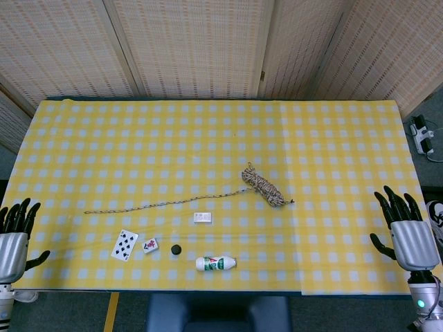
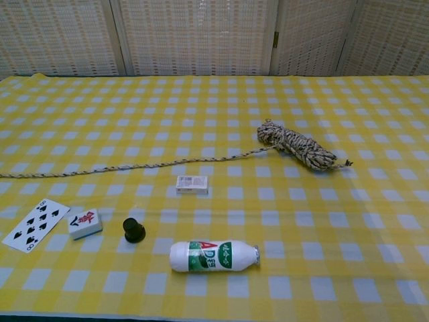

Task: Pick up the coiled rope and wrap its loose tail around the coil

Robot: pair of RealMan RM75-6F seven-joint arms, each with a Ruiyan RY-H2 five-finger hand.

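The coiled rope point(image 1: 263, 185) point(image 2: 297, 146) lies on the yellow checked cloth, right of the table's middle. Its loose tail point(image 1: 163, 203) point(image 2: 127, 165) runs out flat to the left in a long thin line. My left hand point(image 1: 14, 232) hangs at the table's near left corner, fingers spread, holding nothing. At the near right edge my right hand point(image 1: 407, 232) is likewise spread and empty. Both hands are far from the rope. The chest view shows neither hand.
Near the front edge lie a playing card point(image 1: 124, 245) point(image 2: 35, 225), a mahjong tile point(image 1: 150, 245) point(image 2: 86, 223), a small black cap point(image 1: 176, 250) point(image 2: 134, 230), a white bottle on its side point(image 1: 215, 263) point(image 2: 213, 256) and a small white box point(image 1: 202, 217) point(image 2: 192, 184).
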